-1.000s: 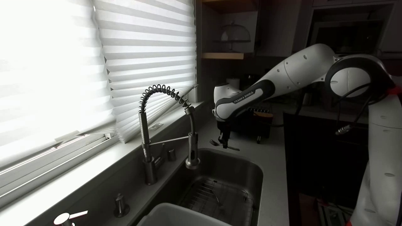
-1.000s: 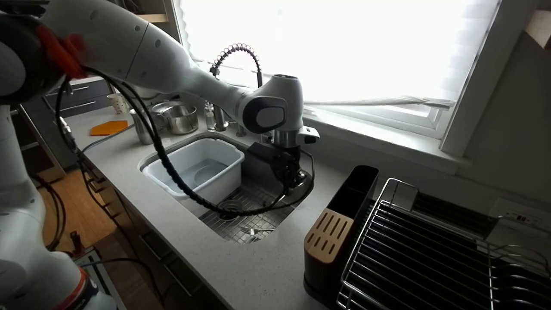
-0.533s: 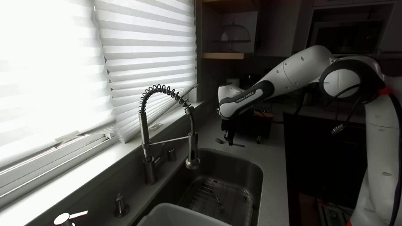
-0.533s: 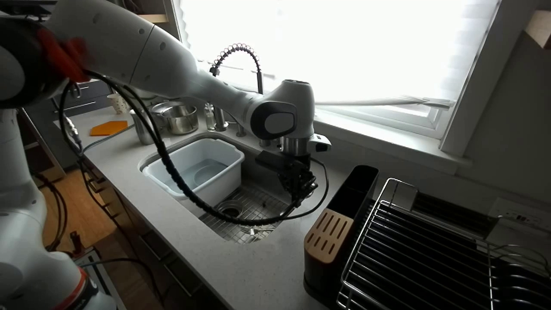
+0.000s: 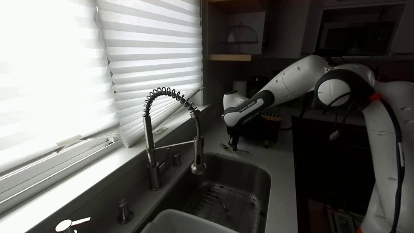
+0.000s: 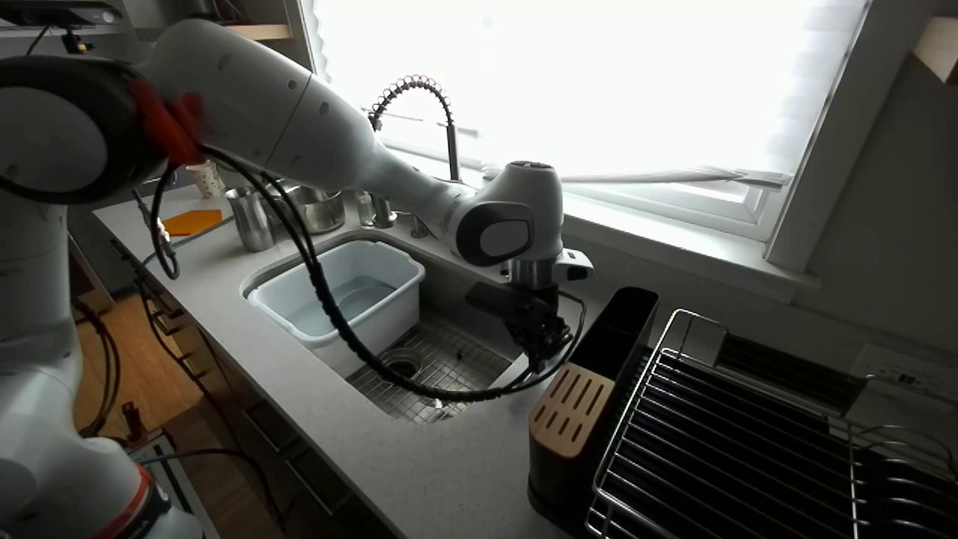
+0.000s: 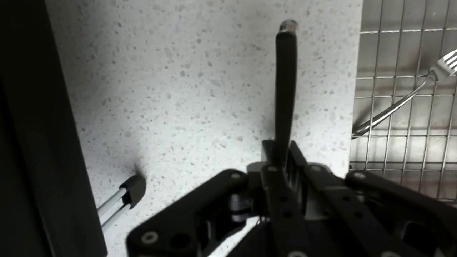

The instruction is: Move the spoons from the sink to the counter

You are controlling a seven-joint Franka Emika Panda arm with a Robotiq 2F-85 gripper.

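Claw: we count one
Utensil in claw: we count one
Fork in sink: we make out one
Sink: we see one
Tub: we see one
Arm: we count one
Spring faucet: we count one
Caddy: we count one
Rack: we count one
Dome: we find one
Speckled cup: we find one

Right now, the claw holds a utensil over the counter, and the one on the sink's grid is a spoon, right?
Almost: the one on the grid is a fork, as the wrist view shows. The gripper does hold a utensil over the counter.
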